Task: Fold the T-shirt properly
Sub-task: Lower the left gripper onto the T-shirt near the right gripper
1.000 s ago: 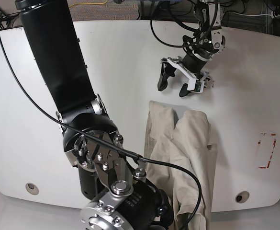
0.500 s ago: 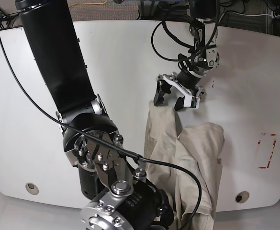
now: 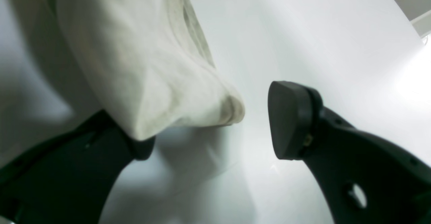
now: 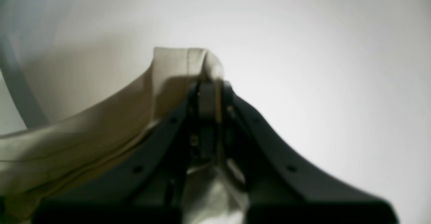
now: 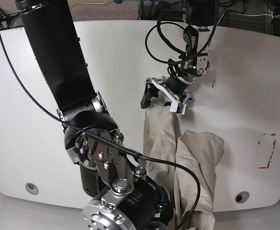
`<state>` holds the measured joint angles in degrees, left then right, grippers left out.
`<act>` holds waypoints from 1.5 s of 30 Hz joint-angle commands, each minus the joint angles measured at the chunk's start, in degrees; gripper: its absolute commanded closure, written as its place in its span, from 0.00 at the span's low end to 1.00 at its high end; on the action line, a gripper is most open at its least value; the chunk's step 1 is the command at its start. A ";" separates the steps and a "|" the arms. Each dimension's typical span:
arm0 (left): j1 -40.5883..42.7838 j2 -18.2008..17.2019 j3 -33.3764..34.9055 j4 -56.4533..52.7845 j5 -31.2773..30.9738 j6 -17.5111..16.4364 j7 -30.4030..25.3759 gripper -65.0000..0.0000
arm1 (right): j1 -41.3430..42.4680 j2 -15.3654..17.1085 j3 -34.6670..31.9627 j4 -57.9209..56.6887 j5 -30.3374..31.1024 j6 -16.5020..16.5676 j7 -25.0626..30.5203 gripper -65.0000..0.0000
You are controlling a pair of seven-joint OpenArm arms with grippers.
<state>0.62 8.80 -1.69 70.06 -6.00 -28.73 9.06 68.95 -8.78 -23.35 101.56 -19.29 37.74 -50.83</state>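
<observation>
The beige T-shirt point(image 5: 197, 158) lies bunched in a long strip from the table's middle to its front edge, with its near end held up by my right gripper. My left gripper point(image 5: 160, 104) is open at the shirt's far end. In the left wrist view this gripper point(image 3: 215, 133) has one finger point(image 3: 289, 119) bare over the table. The other finger is partly covered by a shirt corner point(image 3: 151, 82). My right gripper point(image 4: 208, 89) is shut on a folded edge of the T-shirt point(image 4: 178, 62). In the base view its fingers are out of the picture.
The white table point(image 5: 106, 72) has a red tape mark point(image 5: 266, 151) at the right and a hole near each front corner point(image 5: 32, 188) point(image 5: 241, 197). Cables hang behind the far edge. The big right arm covers the table's left front.
My left gripper has moved left and down from open table to the shirt's far end, staying open. The shirt's right fold has slid toward the front edge and spread.
</observation>
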 commanded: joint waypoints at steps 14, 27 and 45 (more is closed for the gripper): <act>-0.23 0.20 0.16 0.49 -0.02 -0.24 0.22 1.00 | 1.07 -0.22 0.45 0.55 -0.97 -0.68 0.85 1.00; 1.62 0.20 0.07 1.63 -0.11 -0.24 0.22 1.00 | 1.07 -0.22 0.45 0.46 -0.97 -0.68 0.85 1.00; 9.09 -1.11 -3.36 16.14 -0.20 -0.24 4.35 1.00 | 0.99 -0.22 0.54 0.46 -0.97 -0.68 0.85 1.00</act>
<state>10.33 7.29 -4.97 84.55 -5.34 -28.49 14.59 67.70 -8.73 -23.29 101.56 -19.51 37.76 -50.89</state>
